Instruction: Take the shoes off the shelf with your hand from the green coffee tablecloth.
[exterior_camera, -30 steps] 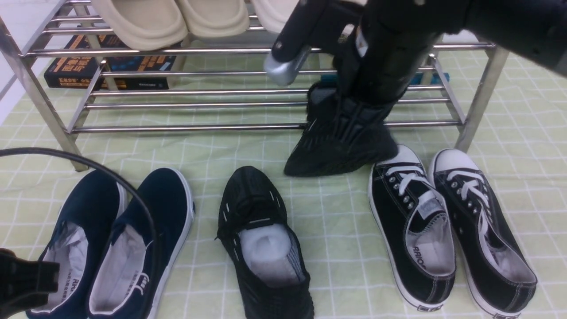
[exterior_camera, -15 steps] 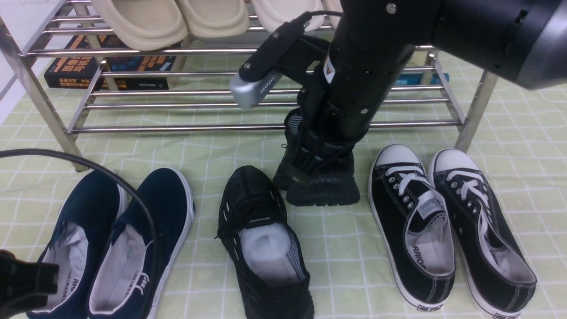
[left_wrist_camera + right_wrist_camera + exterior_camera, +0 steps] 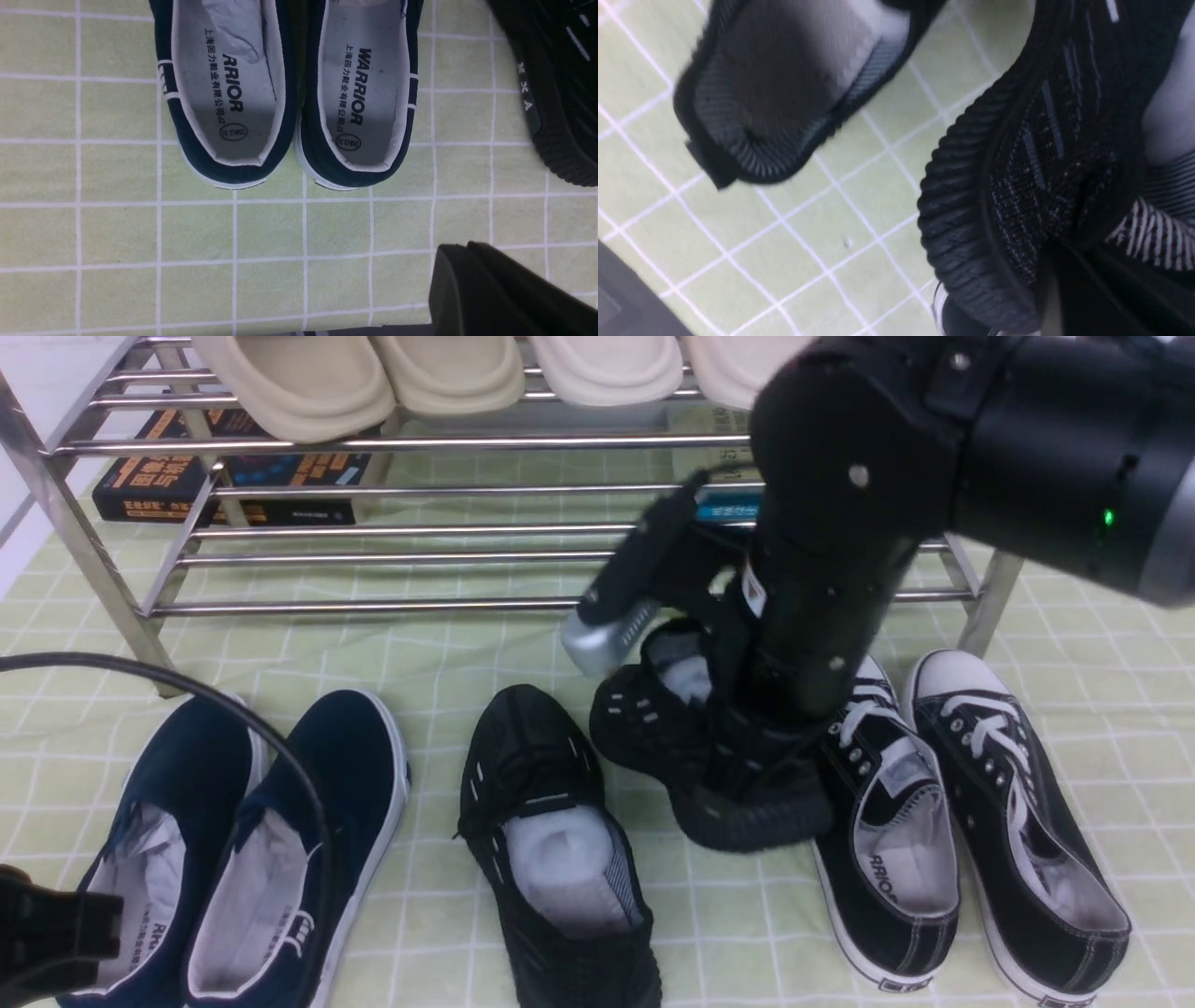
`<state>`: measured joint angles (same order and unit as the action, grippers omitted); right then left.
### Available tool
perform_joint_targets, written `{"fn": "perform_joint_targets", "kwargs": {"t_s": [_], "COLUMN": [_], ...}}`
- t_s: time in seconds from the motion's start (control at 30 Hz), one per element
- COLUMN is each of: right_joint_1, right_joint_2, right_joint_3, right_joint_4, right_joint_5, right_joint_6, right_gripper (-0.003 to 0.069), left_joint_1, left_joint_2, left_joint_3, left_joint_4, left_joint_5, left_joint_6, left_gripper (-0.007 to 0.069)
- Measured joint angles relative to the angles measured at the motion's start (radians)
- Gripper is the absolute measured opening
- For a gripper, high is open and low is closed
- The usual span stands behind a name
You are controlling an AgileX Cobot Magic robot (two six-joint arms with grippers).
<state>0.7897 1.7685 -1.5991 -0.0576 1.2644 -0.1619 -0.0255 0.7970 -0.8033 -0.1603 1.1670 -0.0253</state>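
**A:** Well, which step is it at?

**B:** Setting down, I judge; the hand (image 3: 803,644) is closed around the second shoe (image 3: 719,775), with the silver wrist camera standing out beside the collar; the shoe hangs tilted in front of the shelf (image 3: 373,607), off its bars, between the first shoe (image 3: 551,840) and the black canvas sneakers (image 3: 1008,803).

**A:** And the first shoe?

**B:** Flat on the green tablecloth (image 3: 728,915), white paper in its mouth; so half the pair looks done.

**A:** What does the next move call for?

**B:** Probably a shift toward the first shoe and a levelling of the sole before the fingers let go; from the front the ribbed sole overlaps the side of the nearer canvas sneaker, so a straight drop might land on it; whether they touch I cannot tell.

**A:** The left gripper?

**B:** Low at the near left corner (image 3: 51,933), beside the navy slip-ons (image 3: 359,93); it is shut.

**A:** Any writing?

**B:** The left wrist view reads "WARRIOR" on one navy insole and "RRIOR" on the other, each beside a line of Chinese characters and a small oval stamp; one canvas insole shows "RRIO" from the front; the books (image 3: 168,476) behind the shelf carry orange characters too small to read.
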Motion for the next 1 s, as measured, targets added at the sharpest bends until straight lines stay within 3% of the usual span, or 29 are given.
{"fn": "perform_joint_targets", "kwargs": {"t_s": [0.63, 1.0], "right_joint_1": [0.0, 0.0], "right_joint_2": [-0.01, -0.386], "right_joint_3": [0.019, 0.019], "right_joint_4": [0.188, 0.189], "right_joint_5": [-0.026, -0.017], "right_joint_6": [0.05, 0.118], "right_gripper": [0.0067, 0.0076], "left_joint_1": [0.0, 0.0], "left_joint_2": [0.0, 0.0], "left_joint_3": [0.0, 0.0], "left_joint_4": [0.022, 0.022], "left_joint_5": [0.013, 0.013], "left_joint_6": [0.001, 0.0], "left_gripper": [0.0037, 0.0043]}}
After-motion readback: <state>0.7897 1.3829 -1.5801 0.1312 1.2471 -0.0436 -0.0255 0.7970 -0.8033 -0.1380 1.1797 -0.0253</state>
